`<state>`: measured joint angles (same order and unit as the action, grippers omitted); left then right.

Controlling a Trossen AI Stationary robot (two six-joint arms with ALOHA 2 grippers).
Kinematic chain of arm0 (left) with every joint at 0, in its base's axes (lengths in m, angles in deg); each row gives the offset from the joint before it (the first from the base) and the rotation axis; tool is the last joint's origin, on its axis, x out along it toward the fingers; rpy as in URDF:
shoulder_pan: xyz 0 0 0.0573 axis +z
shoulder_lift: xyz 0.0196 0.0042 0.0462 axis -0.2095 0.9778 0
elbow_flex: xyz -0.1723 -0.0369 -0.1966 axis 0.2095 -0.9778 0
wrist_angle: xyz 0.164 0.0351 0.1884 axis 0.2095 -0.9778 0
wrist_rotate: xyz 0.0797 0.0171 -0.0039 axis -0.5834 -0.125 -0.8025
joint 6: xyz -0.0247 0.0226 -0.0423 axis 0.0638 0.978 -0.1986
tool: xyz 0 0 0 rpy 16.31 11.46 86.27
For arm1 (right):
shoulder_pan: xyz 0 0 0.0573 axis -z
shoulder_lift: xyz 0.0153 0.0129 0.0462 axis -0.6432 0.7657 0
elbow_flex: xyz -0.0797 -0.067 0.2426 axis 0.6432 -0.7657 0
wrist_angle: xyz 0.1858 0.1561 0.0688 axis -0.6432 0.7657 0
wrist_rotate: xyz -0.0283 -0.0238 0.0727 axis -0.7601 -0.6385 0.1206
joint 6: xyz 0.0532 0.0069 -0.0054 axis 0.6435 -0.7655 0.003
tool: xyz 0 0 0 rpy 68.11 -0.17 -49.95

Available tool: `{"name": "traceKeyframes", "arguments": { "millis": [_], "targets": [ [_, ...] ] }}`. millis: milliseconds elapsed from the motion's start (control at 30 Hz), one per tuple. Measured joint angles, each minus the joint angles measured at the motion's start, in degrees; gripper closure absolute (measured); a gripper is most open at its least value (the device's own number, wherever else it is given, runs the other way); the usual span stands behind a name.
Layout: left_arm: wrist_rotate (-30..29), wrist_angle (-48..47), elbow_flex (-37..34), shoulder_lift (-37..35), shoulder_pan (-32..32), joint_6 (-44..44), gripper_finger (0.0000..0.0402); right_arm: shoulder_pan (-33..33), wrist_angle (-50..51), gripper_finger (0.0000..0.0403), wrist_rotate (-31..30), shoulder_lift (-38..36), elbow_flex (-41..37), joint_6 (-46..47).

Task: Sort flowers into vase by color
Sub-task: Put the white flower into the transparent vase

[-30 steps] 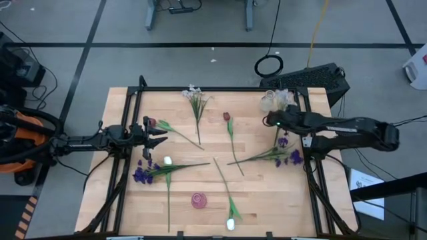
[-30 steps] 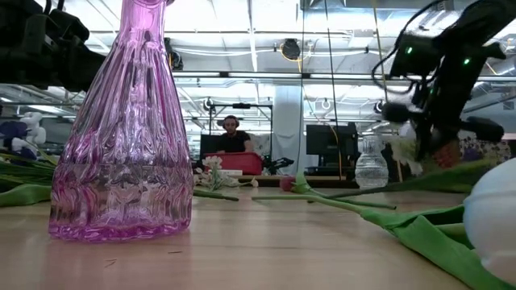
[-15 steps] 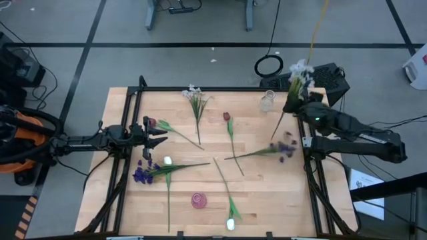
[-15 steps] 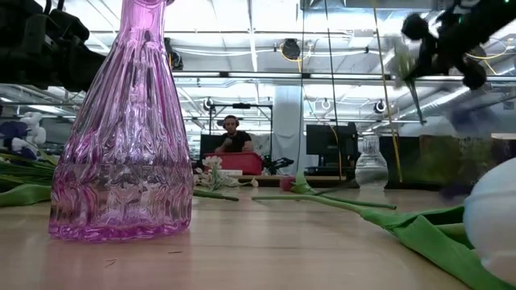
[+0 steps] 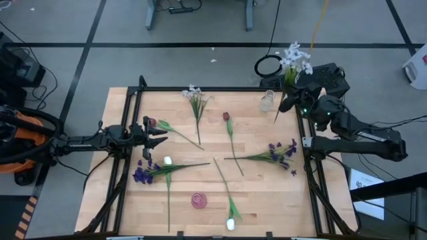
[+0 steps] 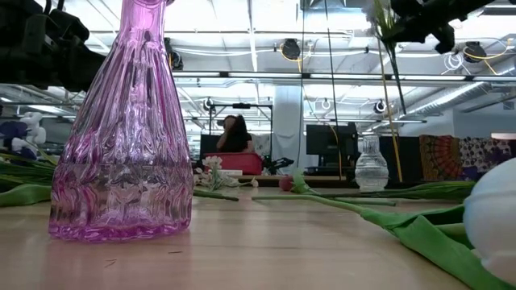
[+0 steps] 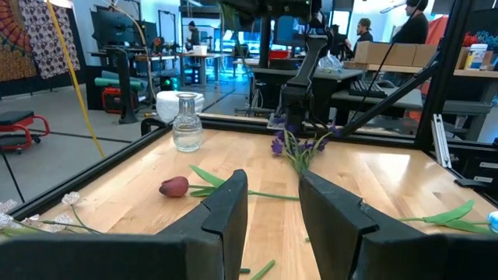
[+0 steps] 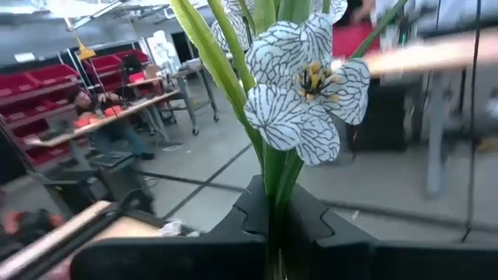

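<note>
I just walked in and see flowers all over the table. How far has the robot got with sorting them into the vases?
Nothing looks done: the pink vase and the clear vase both look empty. In hand: the right gripper, jaws shut, holds a white flower up near the clear vase. Left: the purple flowers, red tulip and others lie on the table. The left gripper waits at the left edge.

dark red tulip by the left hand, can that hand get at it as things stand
Probably yes. The dark red tulip lies flat on the table just ahead of the left hand, whose fingers stand apart and empty. Nothing sits between them; its stem runs away toward the middle.
</note>
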<state>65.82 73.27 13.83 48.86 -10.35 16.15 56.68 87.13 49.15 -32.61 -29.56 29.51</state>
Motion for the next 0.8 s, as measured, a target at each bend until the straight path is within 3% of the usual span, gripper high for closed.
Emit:
{"name": "traceKeyframes", "arguments": {
  "millis": [233,400,567,800],
  "targets": [
    [0.0,0.0,0.0,0.0,0.0,0.0,0.0278,3.7,-12.0,0.04,1.4,3.8,0.0,-11.9],
    [0.0,0.0,0.0,0.0,0.0,0.0,0.0278,10.1,-15.3,0.0401,10.3,7.7,0.0,-13.8],
    [0.0,0.0,0.0,0.0,0.0,0.0,0.0278,15.4,-19.2,0.0401,13.1,9.5,0.0,-14.2],
    [0.0,0.0,0.0,0.0,0.0,0.0,0.0278,22.6,-24.6,0.0401,24.0,13.7,-0.7,-12.9]
  ]
}}
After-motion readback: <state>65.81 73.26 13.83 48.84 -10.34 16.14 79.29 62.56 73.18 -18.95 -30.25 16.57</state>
